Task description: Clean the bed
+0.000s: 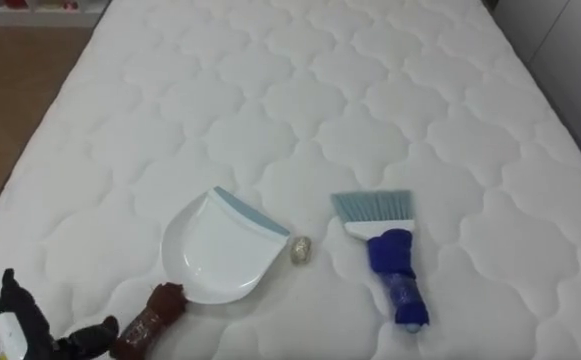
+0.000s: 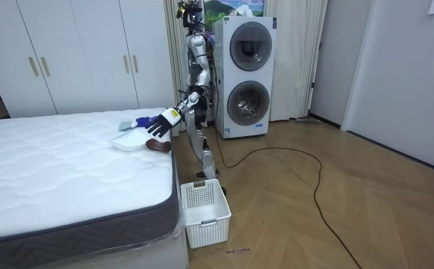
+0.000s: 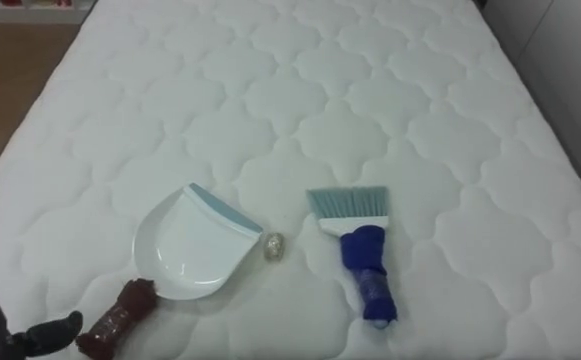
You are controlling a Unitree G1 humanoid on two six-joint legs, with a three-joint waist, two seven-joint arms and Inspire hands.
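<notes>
One dustpan (image 1: 215, 250), brush (image 1: 390, 255), scrap (image 1: 301, 249) — left hand (image 1: 18, 322) near

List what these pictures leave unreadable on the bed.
1. Left hand: in the eye views the lower edge cuts it off.
2. Small scrap between the dustpan and the brush: too small to identify.
3. Room view: the left hand covers part of the dustpan.

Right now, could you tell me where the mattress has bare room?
The whole far half of the mattress beyond the dustpan and brush is bare, also right of the brush. Crowded: the near strip, with the wad between them.
</notes>
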